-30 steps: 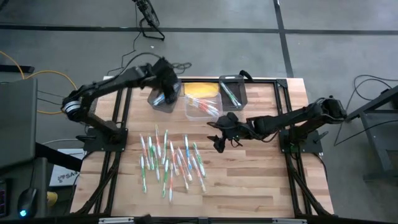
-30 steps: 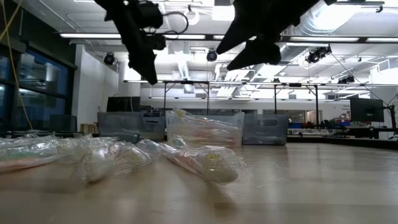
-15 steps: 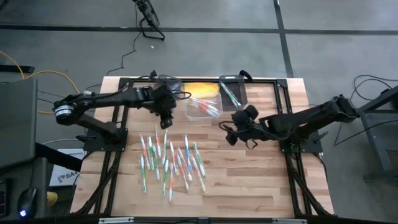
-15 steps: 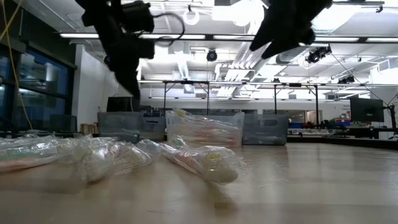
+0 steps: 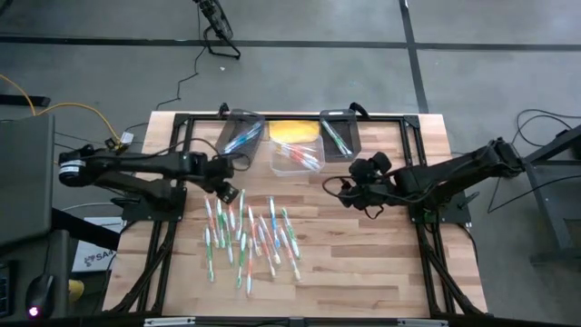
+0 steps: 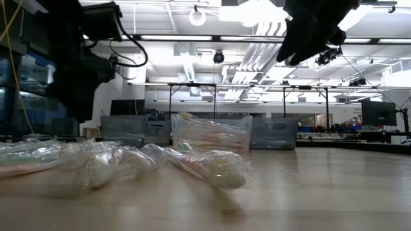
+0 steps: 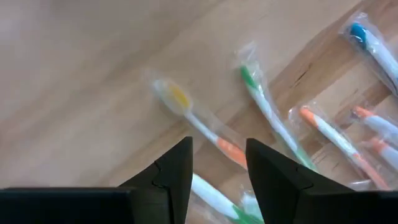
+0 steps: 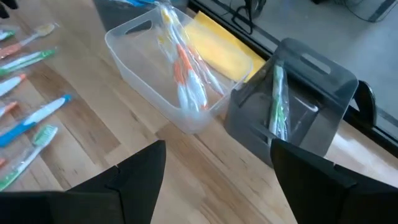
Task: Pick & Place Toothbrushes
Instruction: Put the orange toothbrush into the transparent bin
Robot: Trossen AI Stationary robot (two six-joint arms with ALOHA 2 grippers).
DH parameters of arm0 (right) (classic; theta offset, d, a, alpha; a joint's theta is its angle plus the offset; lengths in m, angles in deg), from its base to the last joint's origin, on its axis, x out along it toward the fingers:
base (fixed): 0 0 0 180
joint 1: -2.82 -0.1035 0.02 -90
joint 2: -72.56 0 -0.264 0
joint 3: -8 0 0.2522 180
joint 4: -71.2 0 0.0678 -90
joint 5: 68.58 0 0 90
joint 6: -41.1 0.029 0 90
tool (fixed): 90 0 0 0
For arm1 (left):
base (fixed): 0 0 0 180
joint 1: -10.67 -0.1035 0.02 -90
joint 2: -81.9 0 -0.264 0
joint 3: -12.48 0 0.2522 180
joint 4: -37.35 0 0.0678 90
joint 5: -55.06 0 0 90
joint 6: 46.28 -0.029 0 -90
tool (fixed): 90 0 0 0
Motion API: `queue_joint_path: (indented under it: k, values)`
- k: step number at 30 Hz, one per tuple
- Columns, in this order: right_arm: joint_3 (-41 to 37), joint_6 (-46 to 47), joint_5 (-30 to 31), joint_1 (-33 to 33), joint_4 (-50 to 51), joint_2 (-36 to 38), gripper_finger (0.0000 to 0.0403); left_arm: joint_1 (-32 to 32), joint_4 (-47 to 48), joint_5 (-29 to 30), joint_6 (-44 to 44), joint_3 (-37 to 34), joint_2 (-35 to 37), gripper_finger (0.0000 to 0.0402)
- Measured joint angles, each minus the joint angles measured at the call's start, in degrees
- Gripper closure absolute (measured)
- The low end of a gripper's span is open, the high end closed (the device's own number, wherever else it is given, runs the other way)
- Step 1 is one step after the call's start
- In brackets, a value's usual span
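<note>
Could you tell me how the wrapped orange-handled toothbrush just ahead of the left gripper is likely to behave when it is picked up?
The orange-handled toothbrush looks thin and probably light. Its clear wrapper is glossy and loose, so the open jaws of the left gripper may slip on the film. Lying flat on the table, it seems unlikely to roll.

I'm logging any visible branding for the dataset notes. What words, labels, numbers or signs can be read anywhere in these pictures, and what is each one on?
No text can be read in any view.
White sheet on the floor left of the table: dark print, too small and blurred to read.
Toothbrushes in their clear wrappers: no legible print.
Clear bin and dark bin: no label visible.
</note>
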Motion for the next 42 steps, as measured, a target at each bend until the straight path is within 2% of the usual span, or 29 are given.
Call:
queue_joint_path:
  k: [8,15,22,34,42]
  values:
    - [0.0,-0.3,0.0,-0.2,-0.6,0.0,0.012,8.1,11.1,5.8,18.6,-0.5,0.9,0.0257]
    - [0.0,-0.4,0.0,-0.2,-0.8,0.0,0.0121,14.3,14.7,6.5,29.5,-0.5,0.9,0.0257]
    - [0.0,-0.4,-0.2,-0.2,-0.8,-0.1,0.0121,18.8,13.6,7.6,37.6,-1.9,-1.5,0.0257]
    - [0.0,-0.6,-0.2,-0.8,-1.1,-0.1,0.0121,20.0,11.4,5.0,41.1,-2.6,-8.7,0.0257]
    - [0.0,-0.5,-0.1,-2.5,-1.9,-0.1,0.0121,19.9,7.2,4.1,39.2,-2.6,-13.1,0.0257]
